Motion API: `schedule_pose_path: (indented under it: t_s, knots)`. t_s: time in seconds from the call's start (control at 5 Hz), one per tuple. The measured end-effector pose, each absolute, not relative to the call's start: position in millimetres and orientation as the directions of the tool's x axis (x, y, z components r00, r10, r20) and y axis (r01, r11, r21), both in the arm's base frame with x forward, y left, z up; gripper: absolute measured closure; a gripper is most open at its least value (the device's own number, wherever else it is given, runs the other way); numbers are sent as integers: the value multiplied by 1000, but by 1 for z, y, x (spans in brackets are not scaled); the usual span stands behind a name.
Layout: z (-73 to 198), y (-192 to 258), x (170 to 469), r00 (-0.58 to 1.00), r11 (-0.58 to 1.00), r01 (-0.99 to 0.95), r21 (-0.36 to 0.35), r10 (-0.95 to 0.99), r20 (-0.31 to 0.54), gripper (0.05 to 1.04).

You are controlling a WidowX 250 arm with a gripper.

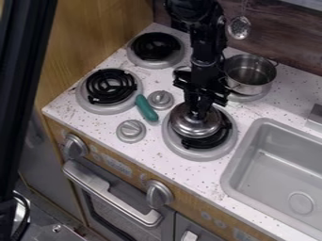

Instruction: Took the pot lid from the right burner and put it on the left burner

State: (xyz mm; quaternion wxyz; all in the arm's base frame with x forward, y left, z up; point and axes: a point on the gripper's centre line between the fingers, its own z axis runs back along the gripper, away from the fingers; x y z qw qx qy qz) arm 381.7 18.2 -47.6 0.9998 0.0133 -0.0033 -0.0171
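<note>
Meeting a wood panel (94, 37), the speckled counter (107, 124) lies beneath jaws whose grip I cannot tell.

Soft, fairly even light, with bright glints on the metal lid (187, 127)

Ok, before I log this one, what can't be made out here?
All in the camera view:
- Top of the lid: partly hidden by the gripper.
- Part of the front-right burner: covered by the lid.
- Most of the back-right burner: under the pot.
- Right end of the sink: cut off by the edge.
</note>
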Motion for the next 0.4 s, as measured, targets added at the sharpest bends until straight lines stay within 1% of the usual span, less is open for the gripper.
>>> schedule_pose_path:
  t_s: [0.2, 0.4]
  knots:
    - [-45, 21, 377, 997, 997, 69, 25, -69, -16, 814]
    - [-30, 39, 384, 996, 996, 84, 19, -84, -2, 814]
